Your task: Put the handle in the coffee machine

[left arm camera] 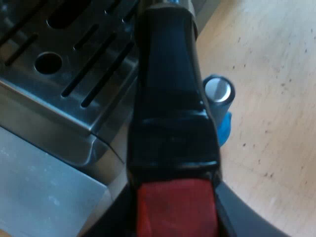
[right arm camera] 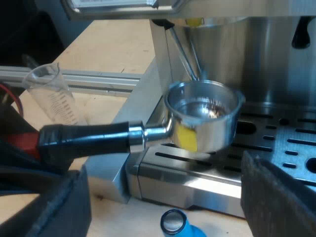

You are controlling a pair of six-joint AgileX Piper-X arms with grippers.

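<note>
Red at its near end, the handle (left arm camera: 170,123) is pinched by the fingers (left arm camera: 242,222) of the left gripper (left arm camera: 177,217). From there its black grip runs out past the edge of the drip tray (left arm camera: 22,84). A blue tamper (left arm camera: 219,98) stands on the table (left arm camera: 276,74) just beside it. Because the hold is so far out at the tip, I judge the handle could twist or sag in the pinch. The cup would then meet the machine crooked and jam or knock it. From the right wrist, the metal cup (right arm camera: 205,118) hangs about level above the drip tray, close to the coffee machine (right arm camera: 281,59) and below its overhanging front, not yet locked in. The right gripper (right arm camera: 163,202) has its fingers spread wide and holds nothing. It sits over the tamper, one finger beneath the handle but apart from it. A measuring glass (right arm camera: 49,94) stands beyond.
</note>
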